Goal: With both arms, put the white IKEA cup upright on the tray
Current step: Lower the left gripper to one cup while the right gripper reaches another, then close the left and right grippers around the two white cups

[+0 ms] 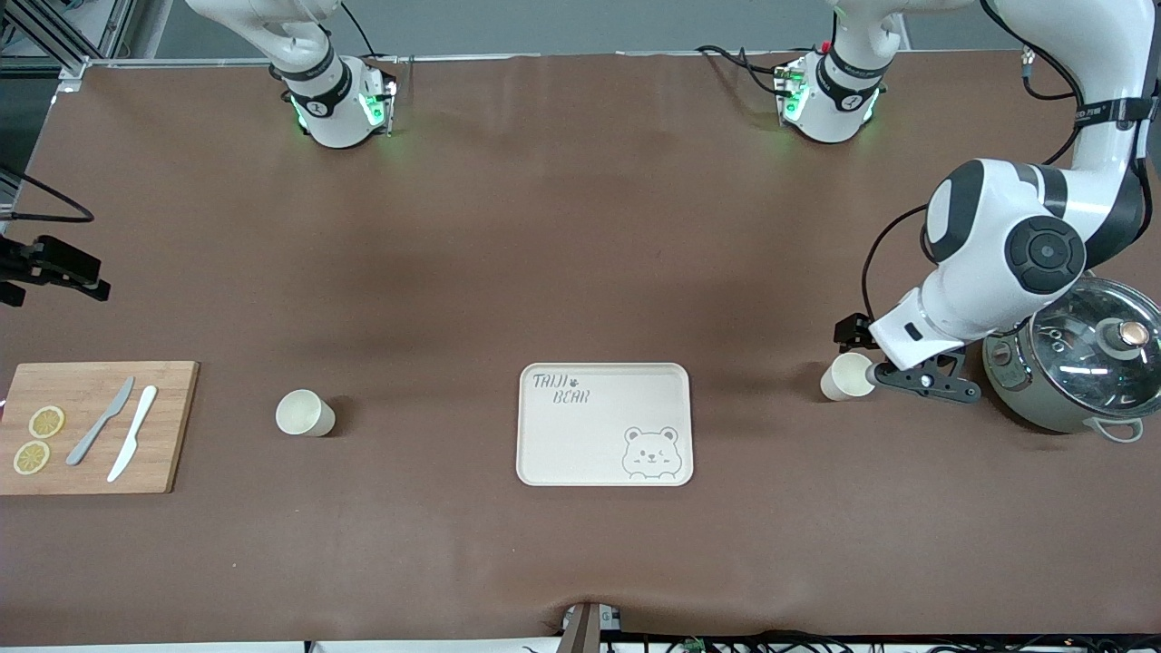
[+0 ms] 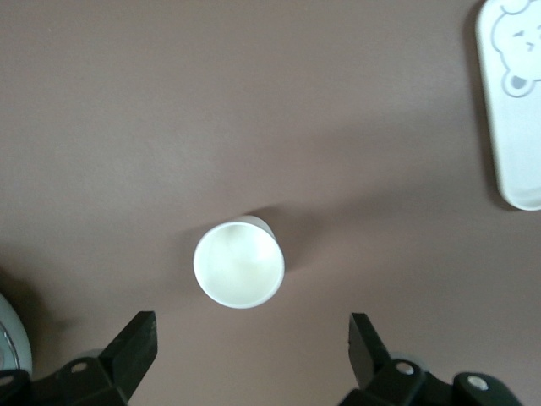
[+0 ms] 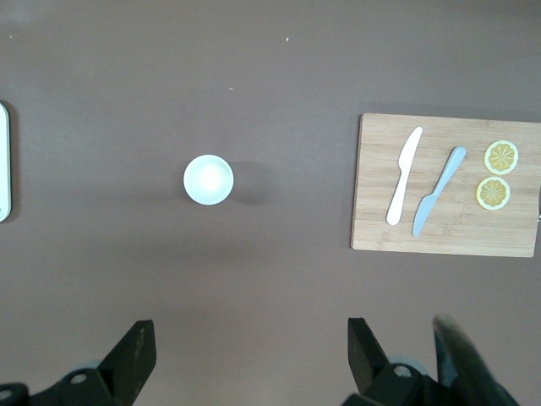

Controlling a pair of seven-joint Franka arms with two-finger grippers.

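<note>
The left gripper (image 1: 873, 374), fingers spread and empty, hangs well above one upright cup (image 1: 848, 375) for grasping, while the right gripper (image 3: 247, 359), also spread, waits high above the other cup (image 1: 304, 413), both cups off the tray (image 1: 544, 472).

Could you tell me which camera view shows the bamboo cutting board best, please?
The right wrist view: the cutting board shows whole, with both knives and lemon slices. The front view cuts it off at the edge. The left wrist view misses it.
</note>
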